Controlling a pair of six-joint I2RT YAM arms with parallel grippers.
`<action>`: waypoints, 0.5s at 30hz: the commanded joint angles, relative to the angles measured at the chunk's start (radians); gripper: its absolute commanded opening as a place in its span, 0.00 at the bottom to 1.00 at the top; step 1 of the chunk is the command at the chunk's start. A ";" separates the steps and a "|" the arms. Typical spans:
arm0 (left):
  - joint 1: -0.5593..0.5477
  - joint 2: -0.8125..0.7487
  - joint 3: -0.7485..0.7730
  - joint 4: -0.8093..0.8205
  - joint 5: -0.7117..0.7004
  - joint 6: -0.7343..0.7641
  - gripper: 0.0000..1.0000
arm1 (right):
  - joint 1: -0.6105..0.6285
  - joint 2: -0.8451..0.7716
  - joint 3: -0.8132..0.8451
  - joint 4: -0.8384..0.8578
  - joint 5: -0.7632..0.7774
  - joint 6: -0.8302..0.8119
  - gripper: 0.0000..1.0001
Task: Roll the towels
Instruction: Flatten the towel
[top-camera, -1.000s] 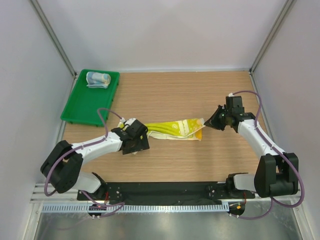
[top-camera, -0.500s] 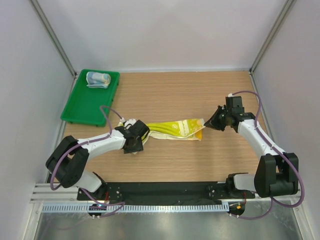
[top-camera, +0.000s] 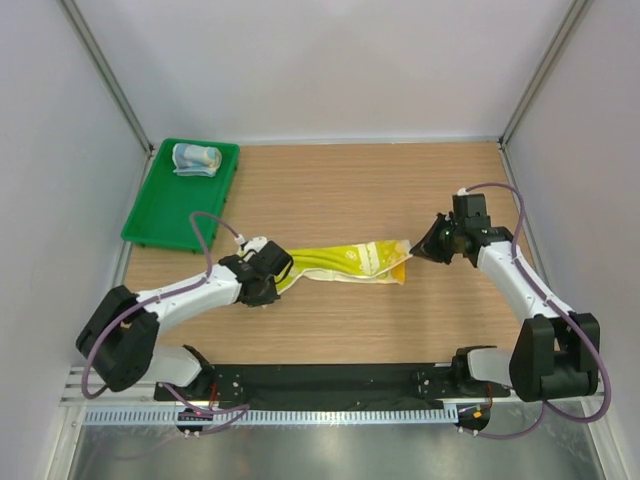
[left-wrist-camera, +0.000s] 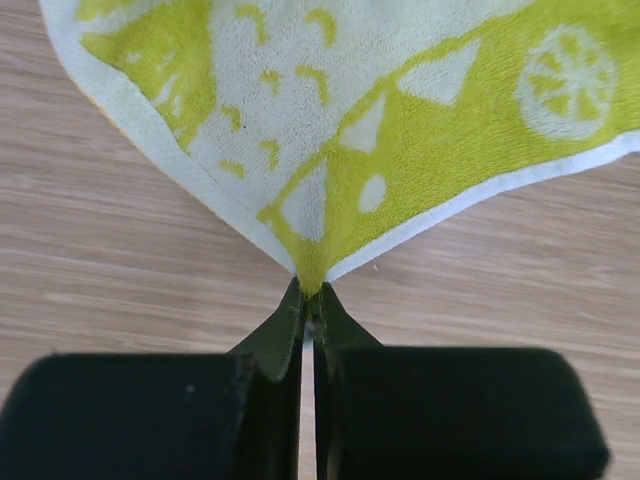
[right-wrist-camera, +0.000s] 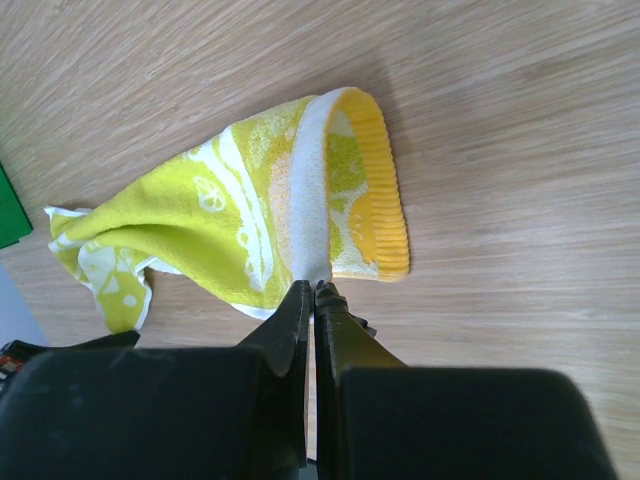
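Observation:
The yellow-green towel (top-camera: 350, 260) lies bunched lengthwise across the middle of the table, drawn out between both arms. My left gripper (top-camera: 284, 272) is shut on its left corner; in the left wrist view that corner of the towel (left-wrist-camera: 400, 110) is pinched at the gripper (left-wrist-camera: 310, 292). My right gripper (top-camera: 416, 250) is shut on the right end, beside the orange hem; in the right wrist view the gripper (right-wrist-camera: 315, 288) clamps the white edge of the towel (right-wrist-camera: 230, 230). The light blue towel (top-camera: 196, 158) sits rolled up in the tray.
A green plastic tray (top-camera: 150, 215) stands at the back left, its corner also showing in the right wrist view (right-wrist-camera: 8, 210). Grey walls enclose the wooden table (top-camera: 340, 185) on three sides. A black base rail (top-camera: 330, 380) runs along the near edge.
My left gripper went from open to shut on the towel's left corner. The right gripper kept its hold and barely moved.

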 joint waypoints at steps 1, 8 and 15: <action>-0.004 -0.129 0.036 -0.092 -0.013 0.018 0.00 | 0.000 -0.078 0.054 -0.049 0.023 -0.026 0.01; -0.004 -0.326 0.243 -0.290 -0.047 0.100 0.00 | -0.005 -0.201 0.169 -0.178 0.065 -0.043 0.01; -0.004 -0.505 0.424 -0.478 -0.043 0.137 0.00 | -0.006 -0.385 0.313 -0.431 0.170 -0.066 0.01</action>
